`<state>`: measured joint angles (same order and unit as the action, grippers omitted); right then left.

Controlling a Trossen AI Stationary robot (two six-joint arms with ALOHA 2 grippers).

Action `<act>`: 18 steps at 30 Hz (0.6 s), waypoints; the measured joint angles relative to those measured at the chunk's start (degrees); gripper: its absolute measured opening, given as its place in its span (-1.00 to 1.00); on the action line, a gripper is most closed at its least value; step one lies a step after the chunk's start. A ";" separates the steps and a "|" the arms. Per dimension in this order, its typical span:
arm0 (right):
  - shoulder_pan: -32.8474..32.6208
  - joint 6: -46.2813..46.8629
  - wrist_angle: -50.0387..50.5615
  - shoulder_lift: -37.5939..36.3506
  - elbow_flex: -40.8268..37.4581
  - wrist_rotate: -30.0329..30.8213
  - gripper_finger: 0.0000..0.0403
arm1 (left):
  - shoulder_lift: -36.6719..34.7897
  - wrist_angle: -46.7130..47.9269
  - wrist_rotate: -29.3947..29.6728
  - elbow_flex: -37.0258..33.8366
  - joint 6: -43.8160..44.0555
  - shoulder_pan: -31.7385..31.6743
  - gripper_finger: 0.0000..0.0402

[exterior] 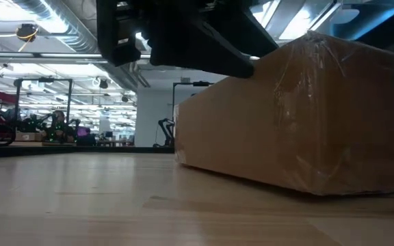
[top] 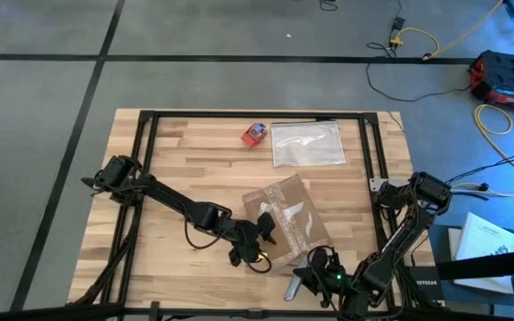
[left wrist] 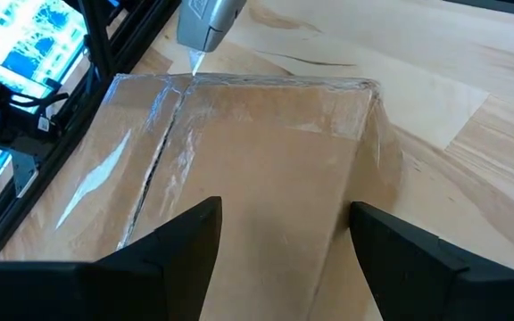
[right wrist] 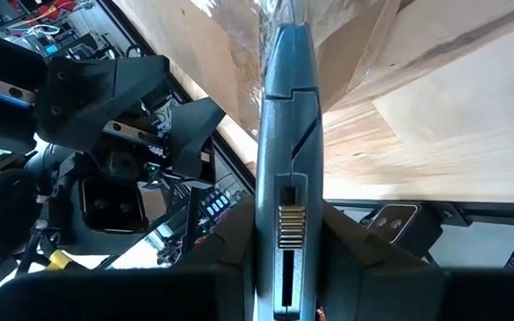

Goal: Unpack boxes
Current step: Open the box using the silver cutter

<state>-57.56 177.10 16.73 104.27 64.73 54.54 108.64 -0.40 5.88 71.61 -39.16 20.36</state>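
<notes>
Cardboard box [top: 286, 220] taped shut. Right end effector [top: 315, 278] clamps box cutter [right wrist: 284, 169] at seam; left end effector [left wrist: 279, 236] wide, straddling box. Next: slit tape.

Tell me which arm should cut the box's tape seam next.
Right, probably. The right gripper already holds the box cutter, its tip at the box edge on the taped seam. The left gripper is open over the box, holding nothing.
</notes>
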 joint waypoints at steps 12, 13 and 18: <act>0.34 0.11 -0.41 0.00 0.00 -0.22 -0.70 | 0.00 -2.19 -0.14 0.00 0.40 0.04 0.16; 0.54 0.09 -0.40 0.00 0.00 -0.26 -0.70 | 0.28 -2.39 -0.18 0.01 0.41 0.04 0.16; 0.90 -0.11 -0.55 0.00 0.02 -0.64 -0.70 | 1.55 -3.57 -1.12 0.11 1.23 0.31 0.16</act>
<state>-56.66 176.99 16.18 104.27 64.75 53.90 110.19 -3.97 4.76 71.72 -37.93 20.67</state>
